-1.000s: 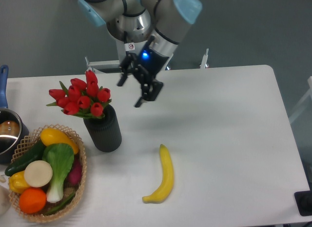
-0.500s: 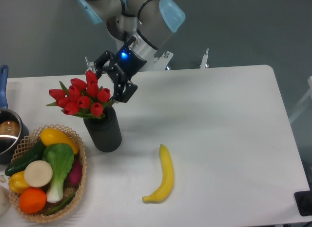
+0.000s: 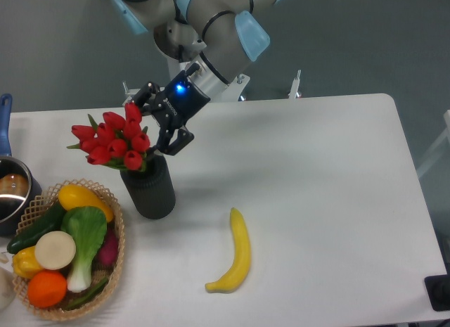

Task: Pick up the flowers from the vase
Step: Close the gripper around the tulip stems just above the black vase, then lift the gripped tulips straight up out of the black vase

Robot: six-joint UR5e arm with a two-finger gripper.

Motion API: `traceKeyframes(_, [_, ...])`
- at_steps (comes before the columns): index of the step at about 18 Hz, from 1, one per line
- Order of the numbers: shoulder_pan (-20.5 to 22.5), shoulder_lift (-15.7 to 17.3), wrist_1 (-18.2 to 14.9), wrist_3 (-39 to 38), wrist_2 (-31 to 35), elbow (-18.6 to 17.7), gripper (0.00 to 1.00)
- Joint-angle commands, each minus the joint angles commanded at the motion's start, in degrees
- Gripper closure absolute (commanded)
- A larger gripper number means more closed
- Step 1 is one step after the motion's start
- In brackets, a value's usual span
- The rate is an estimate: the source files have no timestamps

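- The black two-finger gripper (image 3: 156, 122), lit by a small blue light on its wrist, hangs with its jaws spread wide apart, holding nothing; one finger sits behind the blooms, the other just right of them.
- The bunch of red tulip buds with green leaves (image 3: 112, 141) lies against the jaws on their left side, smooth rounded buds packed close together; whether a finger touches a bud cannot be told.
- The flowers stand in the dark grey-black matte cylinder vase (image 3: 150, 189) with a finely textured wall, directly below the jaws; the stems are hidden inside its round mouth.
- Below and left of the jaws, a round woven wicker basket (image 3: 114, 204) holds a yellow squash, a dark green cucumber, a leafy green with a white stalk, a pale round disc, a yellow pepper, an orange and something purple-red.
- Further left of the jaws, at the frame edge, a shiny steel pot with a blue handle (image 3: 11, 185) touches the basket rim; something brownish sits inside it.
- A smooth curved yellow banana (image 3: 237, 253) lies flat below and right of the jaws, well apart from the vase.
- The white smooth-topped table (image 3: 330, 193) stretches out to the right of the jaws to its rounded far corner.
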Motion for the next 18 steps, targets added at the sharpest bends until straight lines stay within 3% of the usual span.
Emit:
traceKeyframes(1, [0.0,0.0,0.0,-0.3,0.0,-0.2,1.0])
traceKeyframes(9, [1.0,-0.8,-0.1,-3.7,0.0,1.0,1.0])
traceKeyframes(18, [1.1,3.7,-0.1,-20.0,-3.3,7.0,1.0])
